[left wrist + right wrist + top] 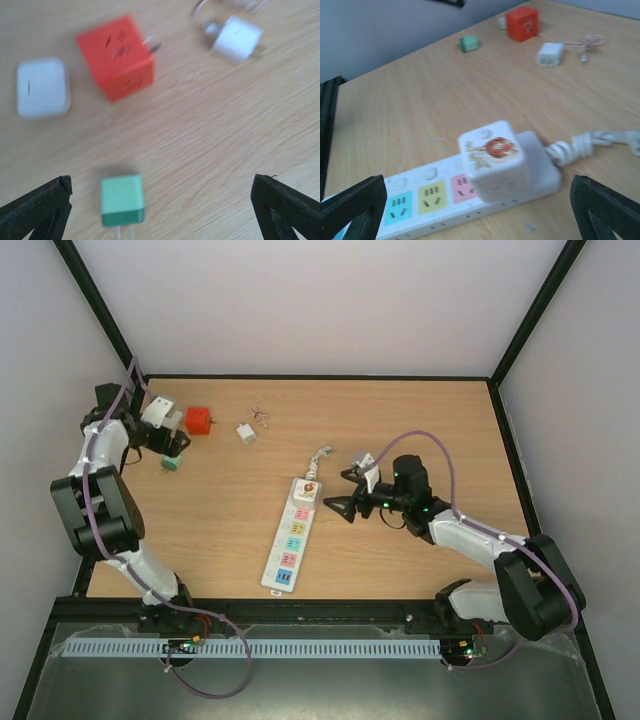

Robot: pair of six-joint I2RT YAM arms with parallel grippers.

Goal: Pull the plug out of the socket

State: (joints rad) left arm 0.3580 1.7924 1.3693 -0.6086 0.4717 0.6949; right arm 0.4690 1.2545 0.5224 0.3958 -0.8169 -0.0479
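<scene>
Right wrist: plug (492, 160) in socket (432, 196)

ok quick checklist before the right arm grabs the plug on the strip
1. Right gripper open: ok, jaws wide apart.
2. Plug seated in socket: ok, in the end outlet by the coiled cord.
3. Plug between the right fingers: not ok, it sits ahead of the tips.
4. Socket held down: not ok, nothing presses on it.
5. Left gripper out of the way: ok, open and empty above the green plug, far from the socket.
</scene>
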